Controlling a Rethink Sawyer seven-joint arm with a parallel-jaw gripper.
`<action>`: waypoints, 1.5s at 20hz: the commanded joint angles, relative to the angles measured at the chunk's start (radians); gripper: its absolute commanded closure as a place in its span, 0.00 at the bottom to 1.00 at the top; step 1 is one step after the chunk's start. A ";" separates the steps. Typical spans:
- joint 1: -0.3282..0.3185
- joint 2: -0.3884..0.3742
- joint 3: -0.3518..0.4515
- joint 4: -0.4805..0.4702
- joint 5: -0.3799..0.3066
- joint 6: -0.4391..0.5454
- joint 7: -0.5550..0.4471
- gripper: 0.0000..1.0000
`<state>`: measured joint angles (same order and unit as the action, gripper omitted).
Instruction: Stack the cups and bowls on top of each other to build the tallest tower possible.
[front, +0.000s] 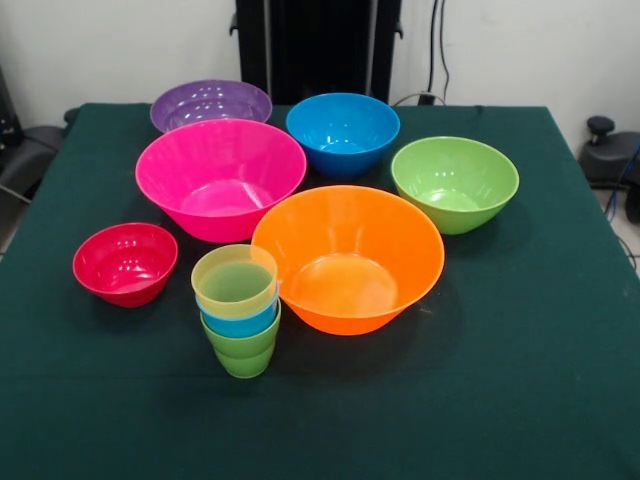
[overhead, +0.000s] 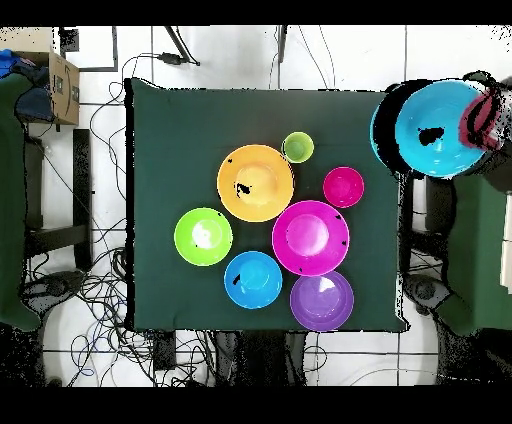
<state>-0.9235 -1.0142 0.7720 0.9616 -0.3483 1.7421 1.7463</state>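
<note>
Three nested cups form your tower (front: 238, 308), yellow over blue over green, just beside the orange bowl (front: 348, 258) and red bowl (front: 125, 263); the claw shows only in the overhead view.

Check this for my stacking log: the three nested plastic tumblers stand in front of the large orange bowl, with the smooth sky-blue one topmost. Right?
Not quite. In the front view the translucent yellow ridged tumbler is topmost; the smooth sky-blue tumbler sits in the middle, over the green stepped tumbler. The stack does stand in front of the large glossy orange plastic bowl, at its edge.
</note>
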 joint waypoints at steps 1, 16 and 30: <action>0.114 0.014 0.089 -0.341 -0.208 0.370 -0.291 1.00; 0.147 -0.056 0.163 -0.458 -0.254 0.566 -0.200 1.00; 0.114 -0.274 -0.024 0.020 0.175 0.225 -0.011 1.00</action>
<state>-0.8106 -1.2045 0.8471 0.6596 -0.2793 2.1307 1.7463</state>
